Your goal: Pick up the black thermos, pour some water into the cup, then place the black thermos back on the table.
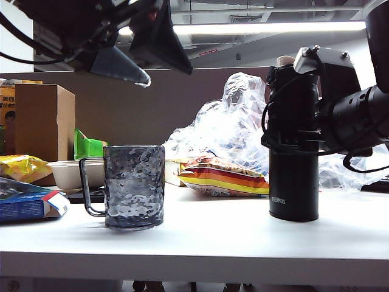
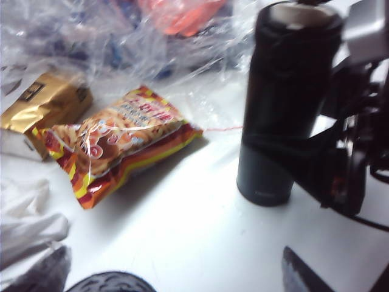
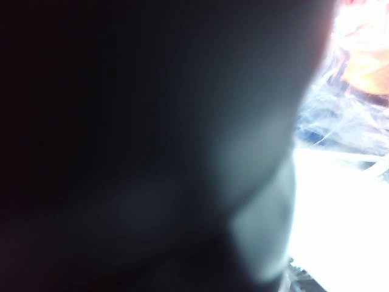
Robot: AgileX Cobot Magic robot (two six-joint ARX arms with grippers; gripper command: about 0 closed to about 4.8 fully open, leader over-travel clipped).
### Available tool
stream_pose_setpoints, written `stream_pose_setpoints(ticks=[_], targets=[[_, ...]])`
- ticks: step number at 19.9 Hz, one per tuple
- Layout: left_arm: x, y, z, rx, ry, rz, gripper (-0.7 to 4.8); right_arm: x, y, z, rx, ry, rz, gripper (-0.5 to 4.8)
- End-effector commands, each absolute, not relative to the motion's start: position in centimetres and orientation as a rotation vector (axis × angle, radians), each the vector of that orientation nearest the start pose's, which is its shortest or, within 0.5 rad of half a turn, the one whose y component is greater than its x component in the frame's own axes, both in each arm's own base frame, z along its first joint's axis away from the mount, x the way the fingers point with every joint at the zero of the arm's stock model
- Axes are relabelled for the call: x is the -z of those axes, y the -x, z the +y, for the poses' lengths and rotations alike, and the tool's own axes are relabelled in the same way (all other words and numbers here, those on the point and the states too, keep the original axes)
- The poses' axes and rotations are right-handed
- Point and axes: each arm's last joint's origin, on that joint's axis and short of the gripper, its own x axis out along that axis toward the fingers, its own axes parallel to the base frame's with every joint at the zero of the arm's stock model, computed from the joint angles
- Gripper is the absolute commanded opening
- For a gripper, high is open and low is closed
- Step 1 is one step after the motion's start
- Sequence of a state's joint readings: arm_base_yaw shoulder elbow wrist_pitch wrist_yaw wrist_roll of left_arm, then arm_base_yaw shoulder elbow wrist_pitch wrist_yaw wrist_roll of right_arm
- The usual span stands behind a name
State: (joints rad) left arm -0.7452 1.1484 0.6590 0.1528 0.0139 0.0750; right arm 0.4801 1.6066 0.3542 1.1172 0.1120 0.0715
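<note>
The black thermos (image 1: 293, 182) stands upright on the white table (image 1: 231, 237) at the right, its white lettering low on the body. My right gripper (image 1: 285, 141) comes in from the right, open, with its jaws either side of the thermos's upper half; one finger (image 2: 273, 145) crosses the body. The dark thermos (image 3: 121, 152) fills the right wrist view. The smoky dimpled cup (image 1: 135, 185) stands left of centre, handle to the left. My left gripper (image 1: 143, 58) hangs open high above the cup, holding nothing; its wrist view shows the cup's rim (image 2: 109, 283) between the spread fingers.
A striped snack bag (image 1: 222, 176) lies between cup and thermos, with crumpled clear plastic (image 1: 237, 115) behind it. A beige bowl (image 1: 70, 173), cardboard box (image 1: 44, 121), green carton (image 1: 88, 147), yellow packet (image 1: 21, 167) and blue box (image 1: 27, 201) crowd the left.
</note>
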Motion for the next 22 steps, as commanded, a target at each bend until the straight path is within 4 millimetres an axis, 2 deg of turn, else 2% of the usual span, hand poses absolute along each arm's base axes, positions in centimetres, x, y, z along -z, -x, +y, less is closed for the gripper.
stream_pose_setpoints(ticks=[1,2,3,4,7,10,11,12,14,17,18,20,21,22], targets=[[-24.8,-18.2,-16.9,0.762,-0.205,0.310,4.79,-14.2,-23.1,11.6,-0.343,-0.036,0.133,4.45],[-24.7,-18.2,-16.9,0.762,-0.207,0.314,4.79,-14.1,-23.1,11.6,-0.343,-0.035,0.137,3.68],[-24.7,-18.2,-16.8,0.762,-0.207,0.315,4.79,-14.1,-23.1,11.6,-0.345,-0.035,0.137,1.81],[-24.7,-18.2,-16.9,0.762,-0.207,0.314,4.79,-14.1,-23.1,11.6,-0.348,-0.035,0.136,1.41],[-24.7,-18.3,-16.8,0.743,-0.209,0.313,4.79,-14.6,-23.0,11.7,-0.388,0.009,0.106,1.51],[-24.7,-18.2,-16.8,0.737,-0.183,0.334,4.79,-17.1,-23.3,12.2,-0.496,0.088,0.028,1.52],[-25.0,-18.2,-16.7,0.722,-0.162,0.343,4.79,-18.5,-23.7,12.5,-0.510,0.125,0.021,1.51],[-25.8,-18.1,-16.4,0.662,-0.172,0.332,4.79,-21.1,-24.7,13.0,-0.513,0.197,0.016,1.51],[-26.7,-17.9,-16.0,0.610,-0.256,0.364,4.79,-24.3,-26.2,13.8,-0.514,0.316,-0.042,1.51],[-27.8,-17.2,-15.2,0.584,-0.331,0.529,4.79,-27.3,-27.4,14.7,-0.559,0.542,-0.164,1.51],[-27.9,-17.0,-14.8,0.500,-0.336,0.586,4.79,-27.8,-27.8,14.9,-0.565,0.595,-0.157,1.51],[-27.7,-16.7,-14.5,0.488,-0.340,0.652,4.79,-28.0,-28.2,15.9,-0.603,0.673,-0.170,1.51],[-27.6,-16.6,-14.5,0.480,-0.290,0.675,4.79,-27.5,-28.5,16.5,-0.619,0.721,-0.175,1.51],[-27.6,-16.6,-14.5,0.463,-0.227,0.688,4.79,-26.3,-29.0,17.6,-0.650,0.795,-0.168,1.51]])
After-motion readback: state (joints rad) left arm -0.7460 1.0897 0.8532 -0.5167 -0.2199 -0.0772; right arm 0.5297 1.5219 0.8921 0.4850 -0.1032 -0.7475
